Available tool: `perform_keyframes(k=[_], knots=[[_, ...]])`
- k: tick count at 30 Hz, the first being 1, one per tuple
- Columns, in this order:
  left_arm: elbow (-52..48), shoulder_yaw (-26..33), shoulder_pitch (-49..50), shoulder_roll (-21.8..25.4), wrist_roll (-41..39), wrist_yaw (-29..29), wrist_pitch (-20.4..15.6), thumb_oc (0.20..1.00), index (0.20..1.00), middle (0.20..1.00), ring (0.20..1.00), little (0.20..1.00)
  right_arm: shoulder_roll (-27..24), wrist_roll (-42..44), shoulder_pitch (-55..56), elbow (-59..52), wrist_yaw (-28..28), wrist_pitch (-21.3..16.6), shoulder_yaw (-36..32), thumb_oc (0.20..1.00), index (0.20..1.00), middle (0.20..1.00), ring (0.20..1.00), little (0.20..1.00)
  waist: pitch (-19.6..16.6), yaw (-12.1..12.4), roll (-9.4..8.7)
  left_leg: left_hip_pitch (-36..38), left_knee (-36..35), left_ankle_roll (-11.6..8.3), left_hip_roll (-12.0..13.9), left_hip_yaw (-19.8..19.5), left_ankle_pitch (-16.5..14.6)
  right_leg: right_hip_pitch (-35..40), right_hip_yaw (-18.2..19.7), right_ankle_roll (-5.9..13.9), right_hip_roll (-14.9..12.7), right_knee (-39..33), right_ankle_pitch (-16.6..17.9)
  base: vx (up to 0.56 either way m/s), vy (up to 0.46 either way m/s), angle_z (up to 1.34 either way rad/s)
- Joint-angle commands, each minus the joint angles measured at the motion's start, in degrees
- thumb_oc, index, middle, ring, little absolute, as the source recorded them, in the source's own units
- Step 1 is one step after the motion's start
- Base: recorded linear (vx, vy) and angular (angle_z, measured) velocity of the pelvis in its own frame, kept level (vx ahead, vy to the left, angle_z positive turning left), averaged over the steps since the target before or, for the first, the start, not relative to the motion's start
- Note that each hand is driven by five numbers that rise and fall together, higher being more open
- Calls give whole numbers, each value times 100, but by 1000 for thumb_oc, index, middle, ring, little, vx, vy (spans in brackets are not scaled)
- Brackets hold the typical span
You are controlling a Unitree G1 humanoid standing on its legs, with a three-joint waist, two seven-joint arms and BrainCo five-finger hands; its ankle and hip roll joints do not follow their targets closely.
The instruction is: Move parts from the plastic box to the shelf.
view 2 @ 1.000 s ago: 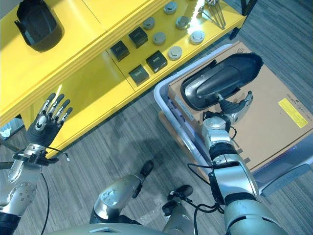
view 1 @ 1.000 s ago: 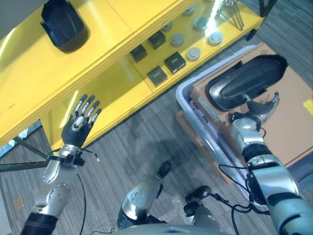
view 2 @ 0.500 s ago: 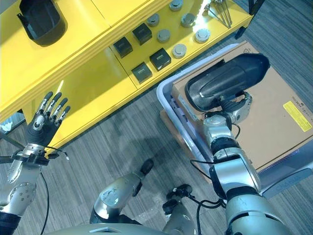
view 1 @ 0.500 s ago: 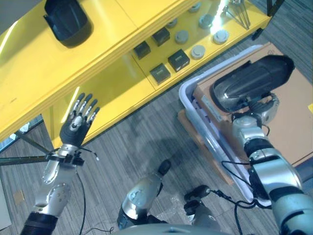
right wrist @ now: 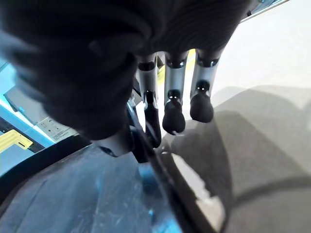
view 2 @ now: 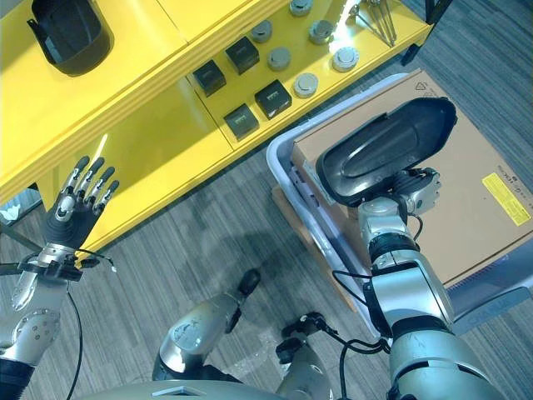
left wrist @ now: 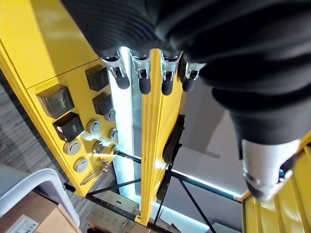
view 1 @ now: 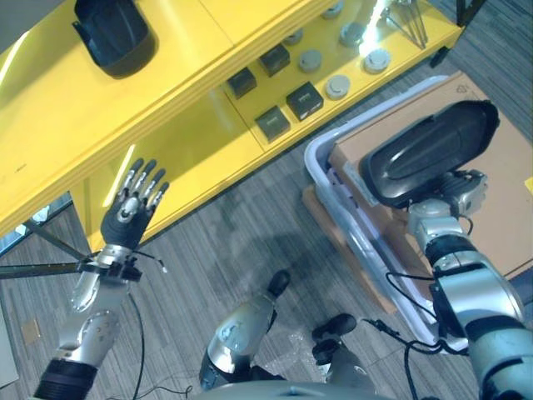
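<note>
A: Shelf (view 1: pixel 191 50)?
B: Yellow, one cover at its top-left corner.
A: Box (view 2: pixel 287 179)?
B: Cardboard inside.
A: Part (view 2: pixel 385 150)?
B: Above box; right hand (view 2: pixel 414 193) fingers curled under its rim, lifting.
A: Left hand (view 1: pixel 133 206)?
B: Fingers straight, spread, idle.

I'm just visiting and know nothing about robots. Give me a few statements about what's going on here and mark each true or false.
1. The right robot hand grips a large black part above the cardboard. True.
2. The left robot hand holds a small black box. False: its fingers are spread and it holds nothing.
3. Small black boxes and grey round parts lie on the yellow shelf. True.
4. The upper shelf level carries nothing. False: another black part sits there.
5. The plastic box stands on the shelf. False: it is on the floor beside it.
</note>
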Motion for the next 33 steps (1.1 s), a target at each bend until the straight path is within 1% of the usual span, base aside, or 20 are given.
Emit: perform_keyframes(k=[1,3,5,6,8,11,12,17,18,20,21,23,24,25,27,28,30,31,32,33], knots=[[-372,12,-29,254,-130,-191,-413,1000,1000,1000,1000,1000,-226,161,6,-380,-102,-422,229,200,200,200,200,200,186,70,-116,-773,234,49,-55,416,-16,202,528,402,-308,258,-331,0,0,0],[-488,84,102,277,-195,-259,-420,1000,1000,1000,1000,1000,-355,154,114,-989,-404,-894,73,200,200,200,200,200,126,17,-141,-687,180,41,-25,444,-29,256,529,400,-296,225,-331,0,0,0],[-598,196,240,325,-208,-352,-370,1000,1000,1000,1000,1000,-453,-18,286,-1506,-517,-1112,-120,200,200,200,200,200,68,-19,-175,-608,134,39,-5,463,-43,307,538,406,-273,185,-328,0,0,0],[-637,234,273,334,-196,-375,-347,1000,1000,1000,1000,1000,-492,-126,322,-1696,-557,-1127,-182,200,200,200,200,200,50,-37,-188,-583,123,39,5,472,-47,320,541,411,-265,175,-325,17,-32,0],[-868,486,481,332,-251,-405,-119,1000,1000,1000,1000,1000,-630,-457,774,-2805,-529,-1004,-584,200,200,200,200,200,-99,-150,-297,-368,18,44,60,530,-85,447,604,441,-188,78,-314,55,-59,-4],[-927,636,581,329,-319,-483,14,1000,1000,1000,1000,1000,-667,-624,1120,-3333,-456,-969,-822,200,200,200,200,200,-212,-224,-367,-218,-55,38,103,573,-102,545,648,465,-133,-3,-299,76,-60,-8],[-980,743,646,313,-317,-482,167,1000,1000,1000,1000,1000,-682,-735,1430,-3780,-334,-874,-1001,200,200,200,200,200,-349,-316,-429,-39,-139,31,155,626,-122,657,701,482,-81,-77,-297,79,-46,-19],[-1019,820,725,278,-283,-516,369,1000,1000,1000,1000,1000,-538,-810,1796,-4220,-219,-825,-1196,200,200,200,200,200,-528,-407,-498,163,-177,17,222,684,-166,802,754,479,-26,-148,-286,53,-47,-15],[-1029,831,741,248,-230,-539,448,1000,1000,1000,1000,1000,-477,-871,1894,-4352,-202,-805,-1230,200,200,200,200,200,-575,-436,-505,160,-181,45,235,728,-65,811,690,430,-27,-184,-194,-1,-49,-6],[-1035,853,771,228,-171,-569,534,1000,1000,1000,1000,1000,-415,-911,1993,-4506,-173,-789,-1269,200,200,200,200,200,-640,-463,-533,227,-202,37,258,741,-76,858,704,423,0,-214,-189,13,-60,-17],[-1044,846,776,208,-43,-631,692,1000,1000,1000,1000,1000,-322,-1057,2109,-4740,-133,-740,-1284,200,200,200,200,200,-717,-508,-569,294,-209,27,289,772,-94,915,717,420,22,-249,-181,41,-99,-21],[-1070,733,670,218,257,-785,800,1000,1000,1000,1000,1000,-201,-1226,2293,-5125,-100,-640,-1197,200,200,200,200,200,-858,-616,-630,420,-248,14,341,842,-116,981,777,418,65,-308,-161,40,-103,-15],[-1137,636,601,221,366,-821,899,1000,1000,1000,1000,1000,-183,-1376,2401,-5285,51,-676,-1169,200,200,200,200,200,-951,-681,-646,508,-287,0,382,910,-121,1020,828,407,94,-355,-144,57,-82,-26],[-1154,282,158,137,437,-548,1195,1000,1000,1000,1000,1000,-74,-1492,2501,-5497,283,-594,-965,200,200,200,200,200,-1162,-843,-673,686,-411,-12,442,1020,-112,1083,926,412,136,-454,-106,67,-66,-29],[-1104,161,4,91,478,-506,1278,1000,1000,1000,1000,1000,-40,-1470,2517,-5524,351,-589,-907,200,200,200,200,200,-1215,-887,-681,744,-448,-16,455,1048,-108,1107,957,413,149,-488,-90,67,-23,-32],[-1024,-207,-480,-59,452,-275,1525,1000,1000,1000,1000,1000,70,-1509,2502,-5505,523,-598,-722,200,200,200,200,200,-1376,-1033,-695,871,-516,-26,503,1132,-107,1147,1049,411,174,-543,-65,59,-2,-31],[-953,-407,-743,-175,449,-119,1809,1000,1000,1000,1000,1000,140,-1551,2466,-5483,605,-595,-616,200,200,200,200,200,-1452,-1108,-698,919,-562,-33,521,1163,-86,1161,1085,410,186,-575,-48,55,-6,-22],[-862,-575,-921,-254,487,-15,1738,1000,1000,1000,1000,1000,183,-1582,2427,-5444,662,-625,-547,200,200,200,200,200,-1492,-1159,-702,968,-586,-33,529,1185,-89,1179,1117,410,196,-590,-43,74,-21,-37],[-647,-966,-1429,-470,481,345,2092,1000,1000,1000,1000,1000,311,-1590,2267,-5355,747,-603,-280,200,200,200,200,200,-1581,-1289,-710,1098,-636,-46,563,1261,-100,1237,1194,410,218,-622,-39,91,-13,-40],[-480,-1161,-1718,-599,424,701,2093,1000,1000,1000,1000,1000,388,-1609,2167,-5302,794,-579,-126,200,200,200,200,200,-1636,-1370,-713,1160,-665,-51,579,1310,-102,1257,1241,413,225,-641,-36,90,0,-37]])
